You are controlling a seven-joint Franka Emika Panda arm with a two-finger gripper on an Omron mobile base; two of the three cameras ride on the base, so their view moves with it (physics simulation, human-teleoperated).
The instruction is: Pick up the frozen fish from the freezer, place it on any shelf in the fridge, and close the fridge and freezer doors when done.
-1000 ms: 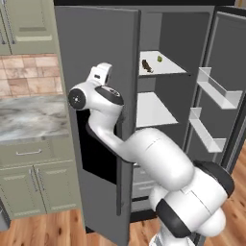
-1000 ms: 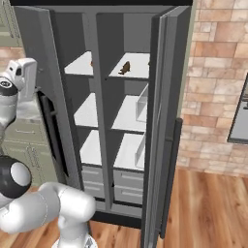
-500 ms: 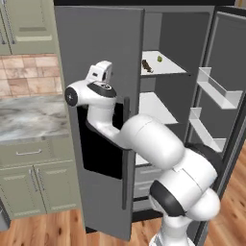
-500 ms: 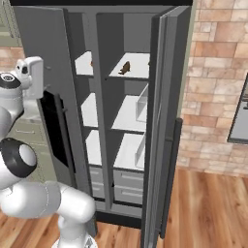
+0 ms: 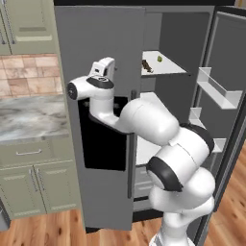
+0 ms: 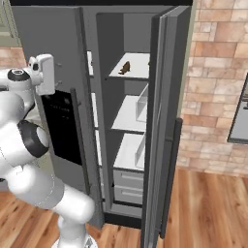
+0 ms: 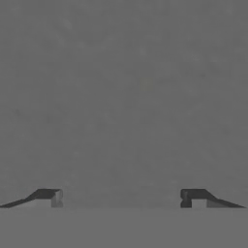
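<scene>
While your gripper (image 7: 121, 198) sits empty, jaws spread wide, pressed flat against the grey freezer door (image 5: 96, 62) — that door is nearly shut, and it lies straight ahead. The frozen fish (image 6: 125, 67) already rests on the fridge's top shelf (image 6: 138, 68) — off to the gripper's right, long axis angled across the board.

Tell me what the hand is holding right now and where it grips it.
Nothing. In the hand view the hand is open, fingertips wide apart with only a flat grey surface ahead.
</scene>
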